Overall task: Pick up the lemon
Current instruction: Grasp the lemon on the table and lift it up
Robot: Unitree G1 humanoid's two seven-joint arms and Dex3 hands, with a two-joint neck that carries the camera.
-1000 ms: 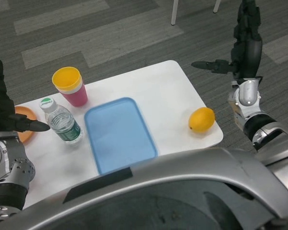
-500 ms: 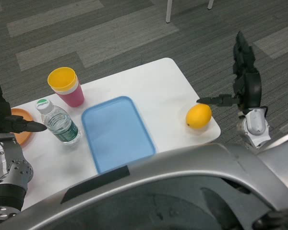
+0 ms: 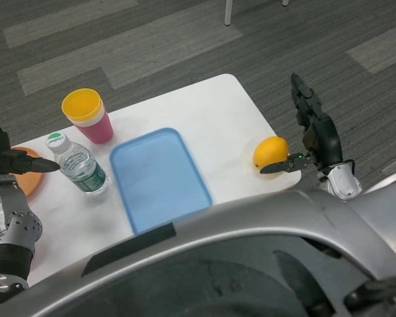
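White bench (image 3: pixel 218 119) carries: lemon (image 3: pixel 270 152) near right edge, blue tray (image 3: pixel 160 179) centre, water bottle (image 3: pixel 78 165), stacked cups (image 3: pixel 87 116), orange plate (image 3: pixel 25 179) far left.

A white bench (image 3: pixel 211 109) with rounded corners stands on a carpeted floor (image 3: pixel 152 39). The carpet is dark grey, crossed by lighter grey bands that run at a slant. At the top edge, beyond the bench, two white furniture legs (image 3: pixel 228 12) rest on the carpet. The light is even, with soft shadows.
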